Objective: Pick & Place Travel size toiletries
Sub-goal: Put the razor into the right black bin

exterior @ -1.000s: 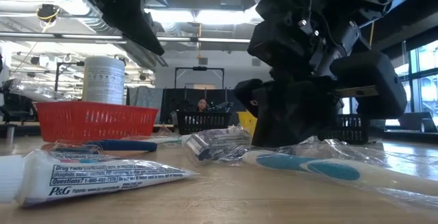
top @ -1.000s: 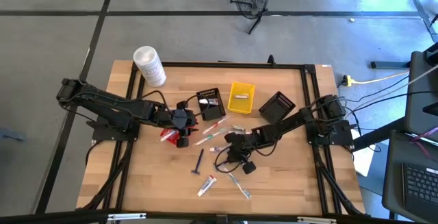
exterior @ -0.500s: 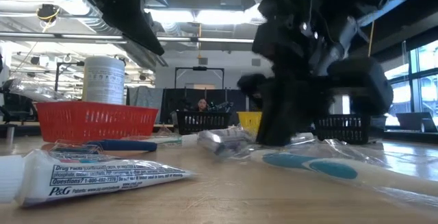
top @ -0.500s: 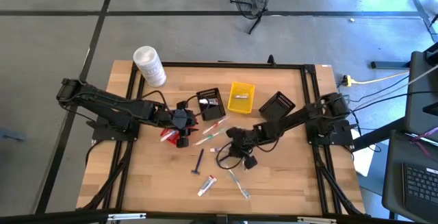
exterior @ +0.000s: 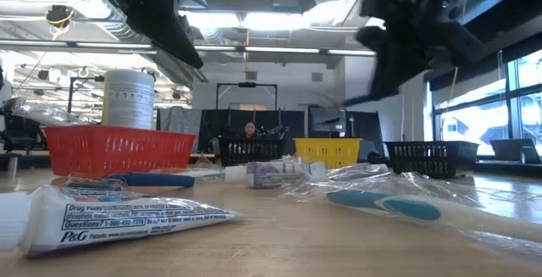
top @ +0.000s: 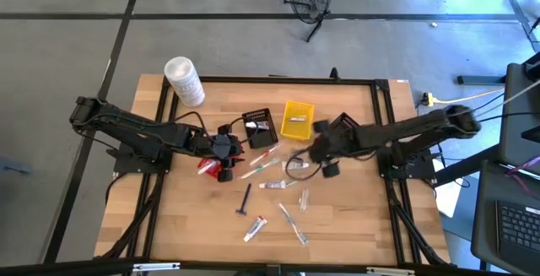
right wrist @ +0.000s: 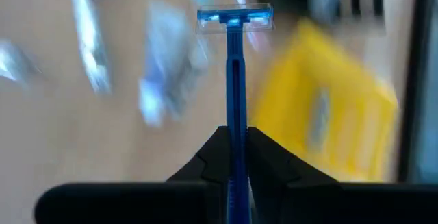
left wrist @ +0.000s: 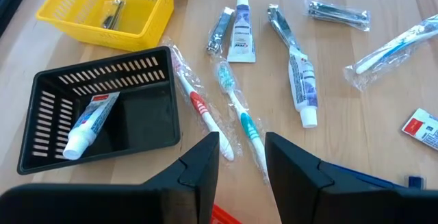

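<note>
Risk as I see it — my right gripper (right wrist: 233,157), at centre-right of the high view, pinches the blue razor (right wrist: 234,80) only by its thin handle near the yellow basket (top: 297,118) — a twist could drop it.

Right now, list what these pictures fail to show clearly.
- Right wrist view: everything behind the blue razor is motion-blurred; only the yellow basket is recognisable.
- Low view: the right gripper is a smear.
- High view: the item in the yellow basket is too small.
- Left wrist view: the left gripper hides the red basket.
</note>
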